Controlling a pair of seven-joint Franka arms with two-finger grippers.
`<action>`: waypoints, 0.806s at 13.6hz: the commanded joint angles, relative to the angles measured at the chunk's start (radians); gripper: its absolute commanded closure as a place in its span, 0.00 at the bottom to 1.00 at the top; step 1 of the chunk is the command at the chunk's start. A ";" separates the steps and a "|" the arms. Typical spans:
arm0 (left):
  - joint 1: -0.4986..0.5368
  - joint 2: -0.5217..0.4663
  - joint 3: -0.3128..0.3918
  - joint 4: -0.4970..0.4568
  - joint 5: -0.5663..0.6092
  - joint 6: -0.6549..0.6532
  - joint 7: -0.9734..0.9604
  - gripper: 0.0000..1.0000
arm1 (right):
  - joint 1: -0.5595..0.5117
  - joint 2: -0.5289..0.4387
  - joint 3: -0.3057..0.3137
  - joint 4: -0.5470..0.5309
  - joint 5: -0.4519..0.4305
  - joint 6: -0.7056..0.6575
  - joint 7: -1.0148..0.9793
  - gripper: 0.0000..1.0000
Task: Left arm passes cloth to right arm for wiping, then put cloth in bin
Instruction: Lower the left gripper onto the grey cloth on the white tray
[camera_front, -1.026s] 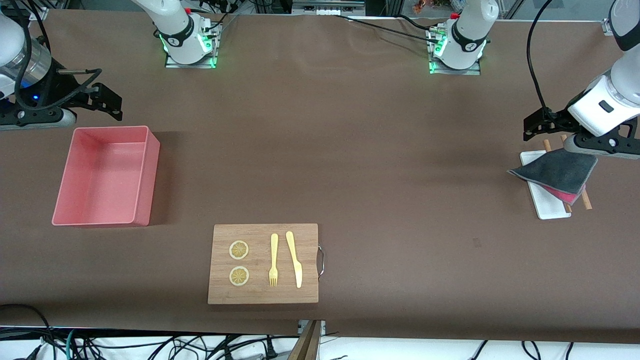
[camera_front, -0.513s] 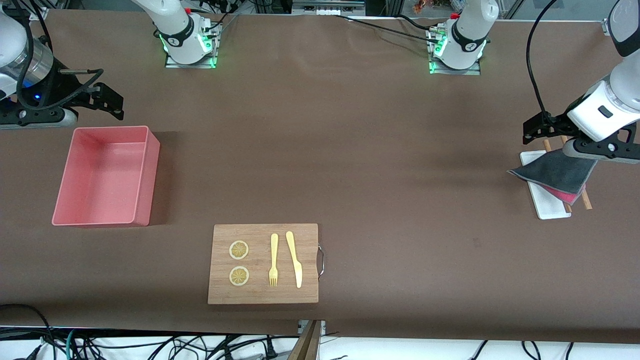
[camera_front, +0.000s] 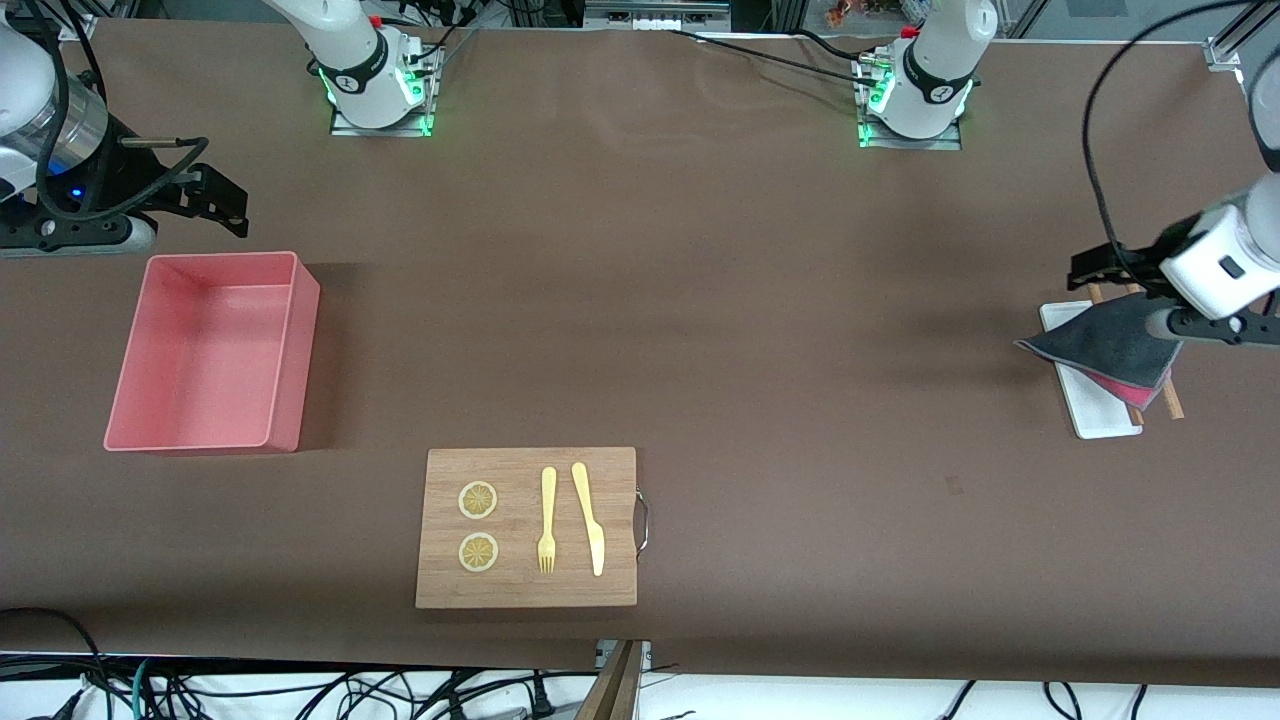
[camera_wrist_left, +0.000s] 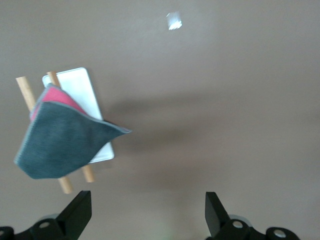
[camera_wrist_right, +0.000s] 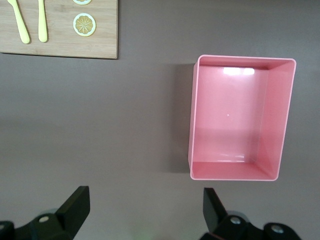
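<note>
Left claw (camera_wrist_left: 145, 212) hangs released over the cloth (camera_front: 1105, 345), which lies draped across a white tray (camera_front: 1095, 405). Right claw (camera_wrist_right: 145, 210), also released, waits above the bin (camera_front: 215, 350). Pickup step pending: next, descend and pinch the cloth.

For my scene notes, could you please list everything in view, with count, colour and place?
cloth: one, dark grey with pink-red underside, draped on the white tray at the left arm's end.
white tray: one, resting on the table with two wooden sticks.
bin: one, pink, at the right arm's end.
cutting board: one, wooden, nearer to the front camera than the bin.
lemon slices: two, yellow, on the board.
fork: one, yellow, on the board beside the knife, also yellow.
left gripper: open, over the table beside the cloth.
right gripper: open, waiting above the table beside the bin.
</note>
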 joint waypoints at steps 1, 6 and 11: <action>0.084 0.059 -0.003 0.035 0.069 -0.002 0.235 0.00 | -0.005 0.009 0.007 0.029 0.000 -0.024 0.013 0.00; 0.254 0.171 -0.005 0.035 0.129 0.105 0.569 0.00 | -0.005 0.010 0.007 0.030 0.002 -0.024 0.011 0.00; 0.370 0.286 -0.005 0.093 0.082 0.150 0.662 0.00 | -0.007 0.010 0.006 0.030 0.000 -0.022 0.010 0.00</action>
